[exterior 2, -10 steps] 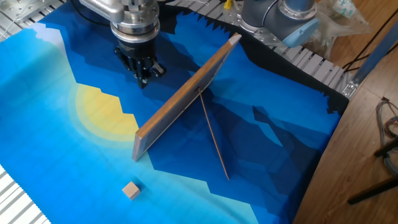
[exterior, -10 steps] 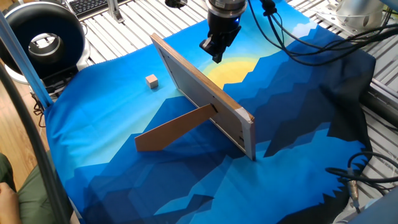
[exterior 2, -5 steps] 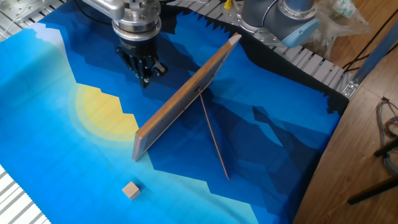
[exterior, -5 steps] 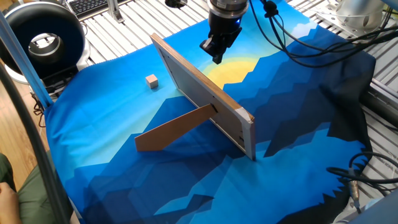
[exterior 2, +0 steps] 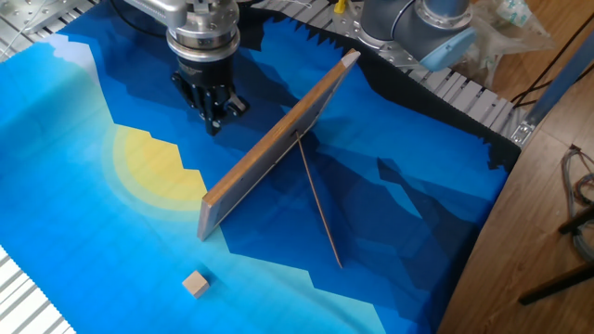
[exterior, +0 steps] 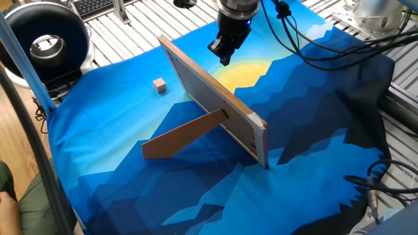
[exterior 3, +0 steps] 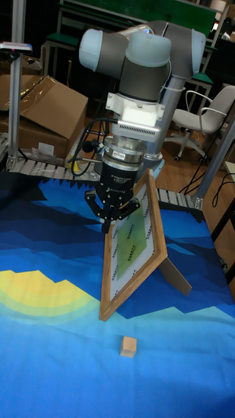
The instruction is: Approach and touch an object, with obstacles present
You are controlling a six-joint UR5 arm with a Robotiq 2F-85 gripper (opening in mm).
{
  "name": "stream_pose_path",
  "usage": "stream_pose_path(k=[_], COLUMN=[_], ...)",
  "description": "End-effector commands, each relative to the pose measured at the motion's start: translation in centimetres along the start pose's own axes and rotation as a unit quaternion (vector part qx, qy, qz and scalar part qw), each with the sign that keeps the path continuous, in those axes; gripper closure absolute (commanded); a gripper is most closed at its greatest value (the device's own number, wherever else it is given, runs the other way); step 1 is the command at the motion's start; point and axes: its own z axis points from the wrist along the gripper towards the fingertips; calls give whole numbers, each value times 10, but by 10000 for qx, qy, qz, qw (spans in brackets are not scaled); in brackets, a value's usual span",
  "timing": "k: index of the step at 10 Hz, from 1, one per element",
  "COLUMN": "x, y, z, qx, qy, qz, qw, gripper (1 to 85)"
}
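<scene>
One cube (exterior: 159, 85) sits alone on your desk's blue cloth (exterior: 313, 150), near one edge and well apart from everything else. Between it and your end effector (exterior: 223, 57) stands the board (exterior: 215, 98), upright on its long edge, with the plank (exterior: 183, 135) joined on the cube's side. Your end effector hangs above the yellow patch, fingers pressed together, pinching nothing, touching no board.

Tan cube (exterior: 159, 85); blue cloth (exterior: 313, 130), seemingly yellow sun.

Arm (exterior: 238, 5) above pincer (exterior: 223, 57) cropped.
</scene>
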Motion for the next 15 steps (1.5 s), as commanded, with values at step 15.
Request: stream_pose_path(k=[15], x=[-40], y=[-4], z=[44], qx=[-27], qy=[327], qz=[-146], qw=[9994], gripper=[847])
